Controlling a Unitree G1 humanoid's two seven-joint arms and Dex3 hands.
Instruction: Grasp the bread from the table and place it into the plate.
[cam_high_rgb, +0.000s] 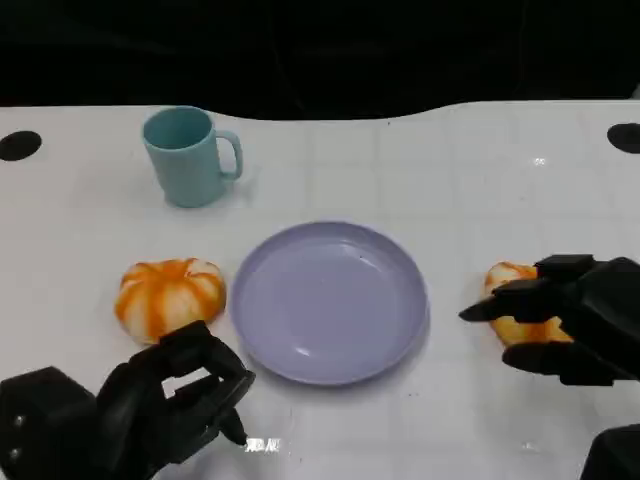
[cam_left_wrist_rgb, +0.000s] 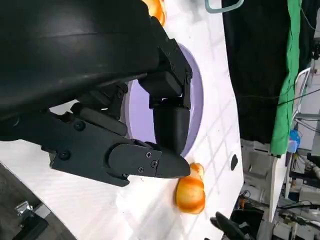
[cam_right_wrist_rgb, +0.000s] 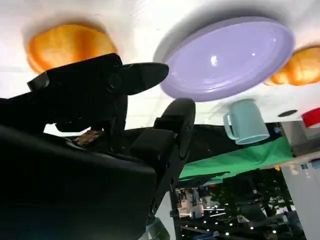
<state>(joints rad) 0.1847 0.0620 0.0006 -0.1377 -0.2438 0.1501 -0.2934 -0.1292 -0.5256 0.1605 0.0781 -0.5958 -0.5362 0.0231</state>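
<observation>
White table: lilac plate mid-table, empty; teal mug toward far left. Right hand at right edge, fingers spread above bread, not gripping it. Left hand curled, holding nothing, beside second bun.

Two matte black robot hands, the left hand and right hand, have blocky, segmented fingers. Small round screws dot the finger casings. Behind each sits a smooth, rounded black shell.
</observation>
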